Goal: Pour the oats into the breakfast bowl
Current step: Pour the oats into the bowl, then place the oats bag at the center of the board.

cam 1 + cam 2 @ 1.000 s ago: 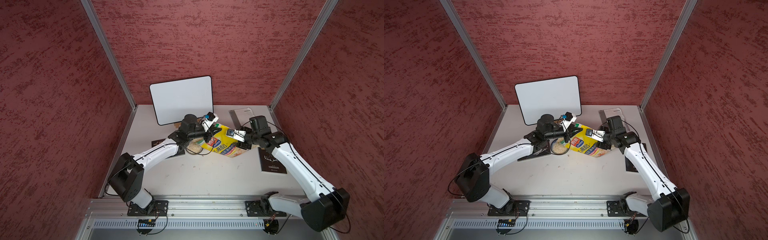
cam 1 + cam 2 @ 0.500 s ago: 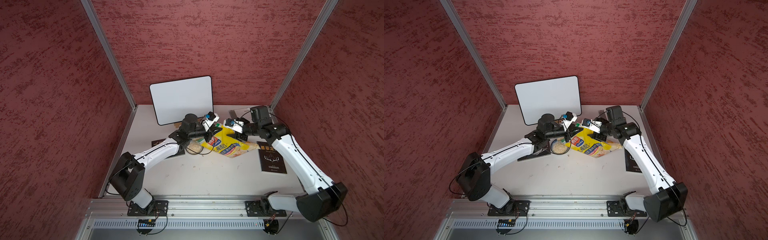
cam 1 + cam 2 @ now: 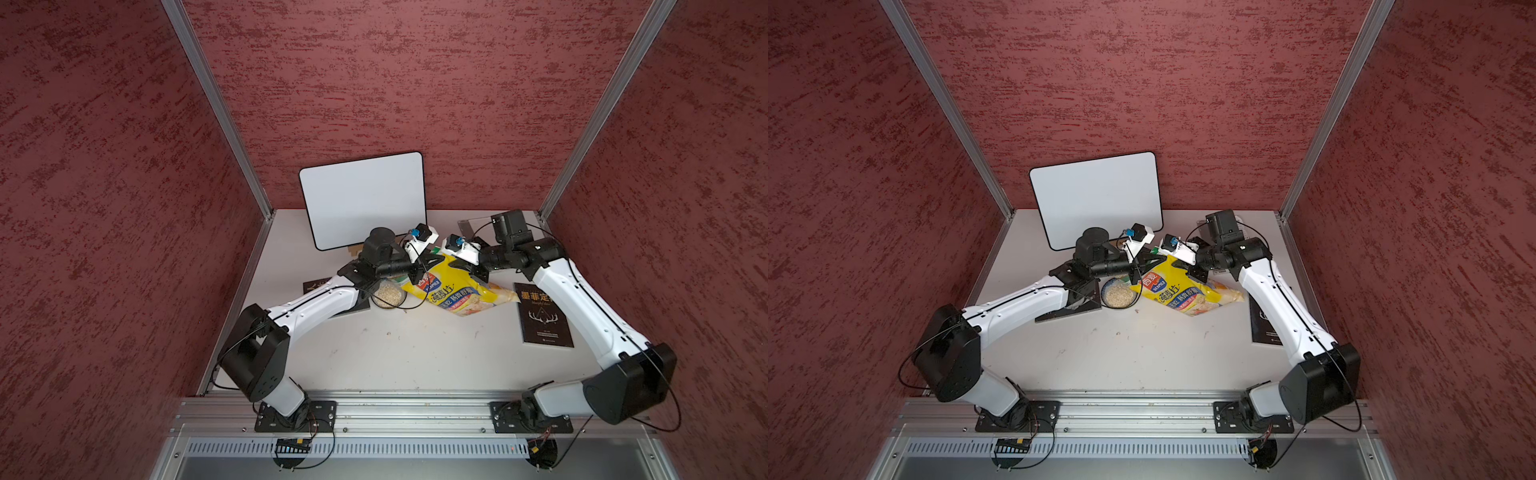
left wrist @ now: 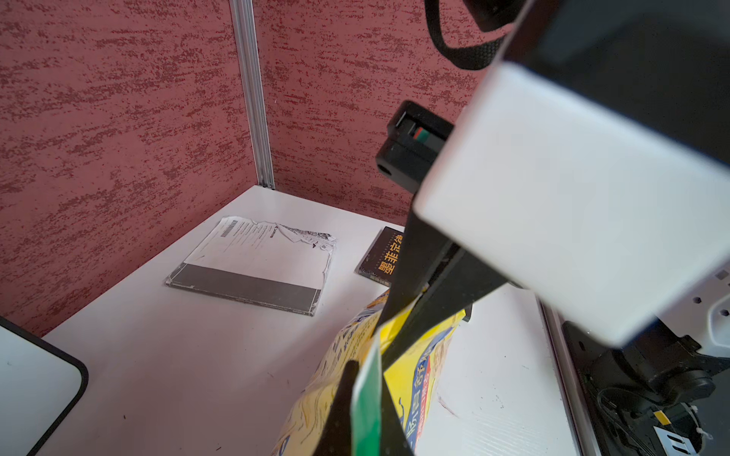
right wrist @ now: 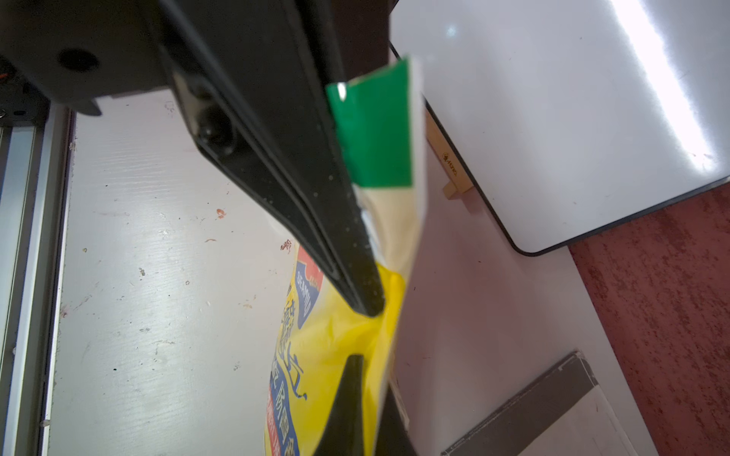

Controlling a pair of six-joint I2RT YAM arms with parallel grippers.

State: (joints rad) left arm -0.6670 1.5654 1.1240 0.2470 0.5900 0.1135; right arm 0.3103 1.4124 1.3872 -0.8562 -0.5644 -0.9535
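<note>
Oats (image 3: 1118,296), pale beige flakes, already fill the small round white porcelain bowl with the blue rim (image 3: 1105,286), which stands on the white surface (image 3: 1142,357) just under the left arm's wrist. The large yellow stand-up pouch with the red-and-blue logo (image 3: 451,289) hangs between the two arms, just beside the bowl on the right arm's side. Its long axis slopes down from the green-and-white top band (image 5: 375,130), held high between the wrists, to the fat bottom end that trails low toward the right arm and the black book (image 3: 542,316).

Both sets of jaws are pinched tight on that top edge: the left gripper (image 4: 357,398) clamps the green band, and the right gripper (image 5: 365,335) is closed on the yellow film just below it, seen in its own wrist view. So the mouth sits at the jaws, raised, with the pouch's weight hanging below.

My judgement: the left arm is nearer the bowl, and any further pour turns on swinging the mouth over toward it and lifting the low end.
</note>
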